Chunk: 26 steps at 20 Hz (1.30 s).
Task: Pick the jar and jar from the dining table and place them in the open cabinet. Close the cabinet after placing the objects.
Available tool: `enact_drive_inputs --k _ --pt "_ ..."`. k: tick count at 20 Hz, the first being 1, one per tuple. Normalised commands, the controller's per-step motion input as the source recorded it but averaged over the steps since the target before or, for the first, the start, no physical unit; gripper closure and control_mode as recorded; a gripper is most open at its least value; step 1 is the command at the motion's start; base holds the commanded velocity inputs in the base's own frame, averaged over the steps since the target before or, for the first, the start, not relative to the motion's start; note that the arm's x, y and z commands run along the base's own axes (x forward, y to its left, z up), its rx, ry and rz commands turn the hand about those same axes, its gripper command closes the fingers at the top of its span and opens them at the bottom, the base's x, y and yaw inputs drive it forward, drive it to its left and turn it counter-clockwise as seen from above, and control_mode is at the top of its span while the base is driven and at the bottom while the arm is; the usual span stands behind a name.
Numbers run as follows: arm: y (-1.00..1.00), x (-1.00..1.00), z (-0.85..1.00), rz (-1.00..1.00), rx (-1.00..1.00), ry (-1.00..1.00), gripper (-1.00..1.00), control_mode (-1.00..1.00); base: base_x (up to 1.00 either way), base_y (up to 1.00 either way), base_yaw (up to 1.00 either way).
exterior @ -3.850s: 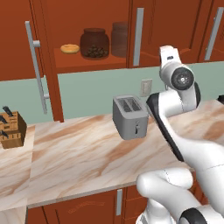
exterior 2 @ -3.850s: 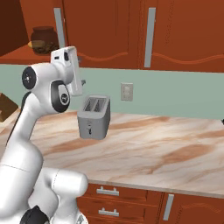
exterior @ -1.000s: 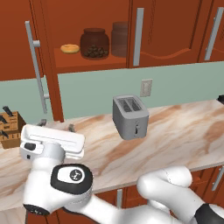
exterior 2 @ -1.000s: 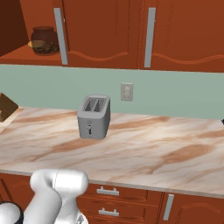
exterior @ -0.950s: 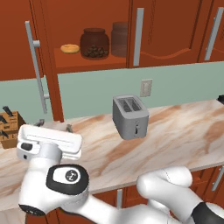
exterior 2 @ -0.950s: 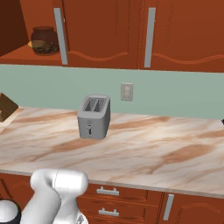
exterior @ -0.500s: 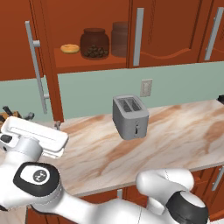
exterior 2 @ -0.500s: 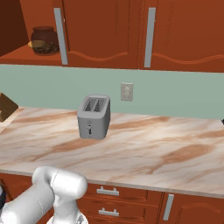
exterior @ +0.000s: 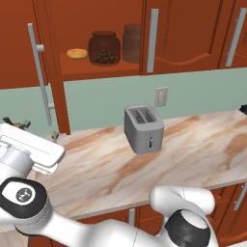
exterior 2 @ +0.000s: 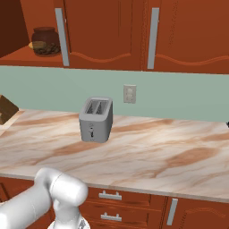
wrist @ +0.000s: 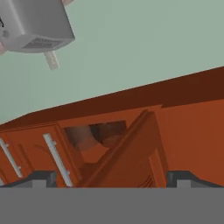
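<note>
Both jars [exterior: 104, 48] [exterior: 132, 42] sat on the open cabinet [exterior: 96, 69] shelf above the toaster [exterior: 143, 129]; the hand [wrist: 112, 179] was spread wide, holding nothing.

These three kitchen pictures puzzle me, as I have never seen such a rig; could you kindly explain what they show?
The white machine is a robot arm on a base that can drive, in a rendered kitchen. Two pictures come from cameras on that base, behind the arm to its left and right. The third comes from a camera on the hand, so it is tilted; it looks along the gripper, whose jaws stand open and hold nothing. On the marble counter stands a grey toaster. Above, in the open cabinet, sit two jars: a rounded jar with brown pieces and a taller grey jar, beside a small tan item. The cabinet door is not yet closed.
</note>
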Motion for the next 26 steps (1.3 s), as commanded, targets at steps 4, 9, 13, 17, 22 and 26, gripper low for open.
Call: enact_drive_inputs --k 4,9,13,17,22,26 --pt "-0.03 0.18 0.09 0.00 0.00 -0.03 -1.00 -1.00 0.00 0.00 0.00" --pt "-0.03 0.17 0.18 0.00 0.00 -0.02 -1.00 -1.00 0.00 0.00 0.00" --pt "0.00 0.12 0.24 -0.02 0.00 -0.01 -1.00 -1.00 0.00 0.00 0.00" --pt "0.00 0.03 0.25 -0.05 0.00 -0.03 -1.00 -1.00 0.00 0.00 0.00" --pt "-0.04 -0.05 0.12 -0.16 0.00 -0.13 -1.00 -1.00 0.00 0.00 0.00" --pt "-0.23 0.00 0.06 -0.15 0.00 -0.08 -1.00 -1.00 0.00 0.00 0.00"
